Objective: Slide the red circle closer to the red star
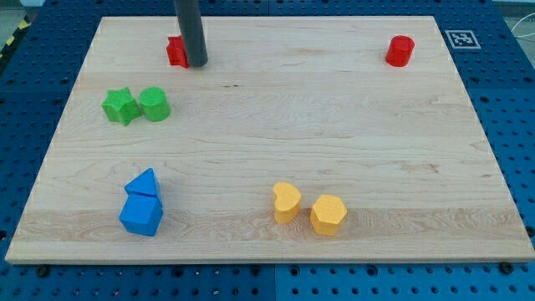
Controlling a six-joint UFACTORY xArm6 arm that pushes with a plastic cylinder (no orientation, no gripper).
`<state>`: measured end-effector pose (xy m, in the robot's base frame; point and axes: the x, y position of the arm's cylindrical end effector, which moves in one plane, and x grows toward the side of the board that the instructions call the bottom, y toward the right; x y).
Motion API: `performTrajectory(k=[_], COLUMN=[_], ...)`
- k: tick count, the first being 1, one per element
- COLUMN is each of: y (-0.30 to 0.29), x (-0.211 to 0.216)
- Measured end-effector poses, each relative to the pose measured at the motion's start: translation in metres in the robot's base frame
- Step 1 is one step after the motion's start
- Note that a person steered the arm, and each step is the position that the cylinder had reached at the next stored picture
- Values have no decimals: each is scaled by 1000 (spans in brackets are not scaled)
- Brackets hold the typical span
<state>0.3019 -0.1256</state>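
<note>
1. Red is the colour that matters here: the red circle (400, 51) sits near the view's top right corner of the table (276, 125), while the red star (176, 52) is at the view's top left, partly hidden behind my rod.
2. My tip (196, 63) rests just beside the red star, on its right, touching or nearly so; I cannot tell which. It is well apart from the red circle.
3. As for the end effector, it is a plain rod with no jaws, so it holds nothing.
4. Progress, as I judge it: the two red pieces lie well apart with bare wood between them, so the closing move looks not yet done.
5. What is left: I would need to bring the tip round to the far right side of the red circle and push it leftward along the top edge.
6. The green, blue and yellow pieces lie lower down, clear of that path.
</note>
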Motion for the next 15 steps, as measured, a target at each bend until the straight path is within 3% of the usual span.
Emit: performTrajectory(k=[1, 2, 4, 8, 9, 10, 14, 15], y=[-26, -9, 117, 374, 389, 333, 315, 277], x=[-14, -27, -50, -46, 5, 8, -57, -61])
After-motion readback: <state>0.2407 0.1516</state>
